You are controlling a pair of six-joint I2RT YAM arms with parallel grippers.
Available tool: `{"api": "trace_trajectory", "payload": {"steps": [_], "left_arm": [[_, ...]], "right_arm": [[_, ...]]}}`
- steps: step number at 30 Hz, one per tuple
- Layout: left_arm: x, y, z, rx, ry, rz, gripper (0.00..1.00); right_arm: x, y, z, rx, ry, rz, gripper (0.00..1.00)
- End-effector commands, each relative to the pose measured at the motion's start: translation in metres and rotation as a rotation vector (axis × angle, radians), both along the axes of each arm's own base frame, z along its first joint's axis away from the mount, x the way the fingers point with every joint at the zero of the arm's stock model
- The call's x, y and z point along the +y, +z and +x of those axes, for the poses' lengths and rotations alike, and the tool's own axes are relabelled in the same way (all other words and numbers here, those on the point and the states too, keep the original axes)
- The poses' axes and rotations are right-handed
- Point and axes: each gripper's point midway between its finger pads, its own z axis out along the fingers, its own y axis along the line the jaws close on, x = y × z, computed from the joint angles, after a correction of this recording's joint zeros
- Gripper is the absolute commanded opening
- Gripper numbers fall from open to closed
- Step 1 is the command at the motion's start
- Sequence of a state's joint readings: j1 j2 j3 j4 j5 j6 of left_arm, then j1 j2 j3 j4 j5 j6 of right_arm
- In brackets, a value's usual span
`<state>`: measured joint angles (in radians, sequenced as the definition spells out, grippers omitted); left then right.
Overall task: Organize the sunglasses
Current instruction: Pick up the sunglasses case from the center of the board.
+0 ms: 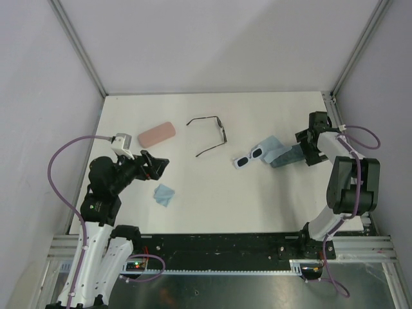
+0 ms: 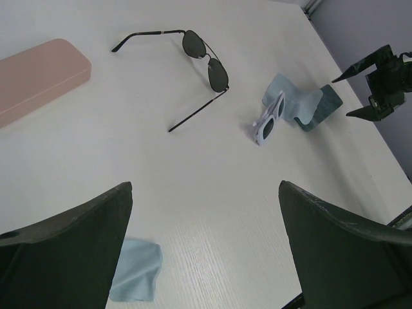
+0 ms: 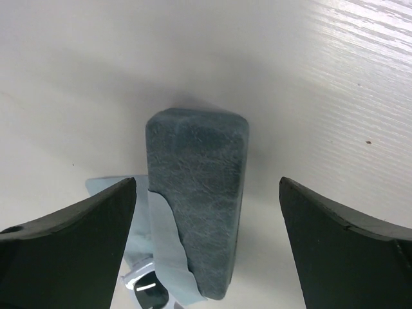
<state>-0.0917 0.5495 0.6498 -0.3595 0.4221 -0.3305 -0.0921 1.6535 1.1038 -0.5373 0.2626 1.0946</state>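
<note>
The black wire-framed sunglasses (image 2: 217, 75) are lying mid-desk (image 1: 212, 199), arms unfolded and pointing left, with bare surface around them. The white sunglasses (image 2: 267, 122) are lying diagonally just to their right, overlapping a light-blue cloth (image 1: 273, 145). The left end effector (image 1: 158, 165) is hovering wide open and empty. The right end effector (image 1: 305, 149) is straddling the blue-grey case (image 1: 286, 158), fingers spread clear of it.

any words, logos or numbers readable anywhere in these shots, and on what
Nothing readable in any view.
No print or logo shows on the pink case, blue-grey case, wire-framed sunglasses, white sunglasses, near cloth or far cloth.
Any marking on the small board at the left base: too small to read.
</note>
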Motion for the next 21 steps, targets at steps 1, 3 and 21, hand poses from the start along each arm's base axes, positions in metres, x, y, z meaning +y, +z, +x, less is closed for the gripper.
{"api": "trace_trajectory", "payload": {"steps": [1, 3, 21], "left_arm": [[-0.002, 0.005, 0.001, -0.041, -0.018, 0.015, 1.0], [-0.002, 0.005, 0.001, -0.04, -0.016, 0.016, 1.0], [0.0, 0.005, 0.002, -0.041, -0.008, 0.017, 1.0]], "right_arm": [[-0.007, 0.008, 0.025, -0.043, -0.037, -0.01, 0.97], [-0.008, 0.004, 0.029, -0.029, -0.034, -0.008, 0.96], [-0.001, -0.019, 0.038, 0.039, 0.015, 0.02, 0.63]]}}
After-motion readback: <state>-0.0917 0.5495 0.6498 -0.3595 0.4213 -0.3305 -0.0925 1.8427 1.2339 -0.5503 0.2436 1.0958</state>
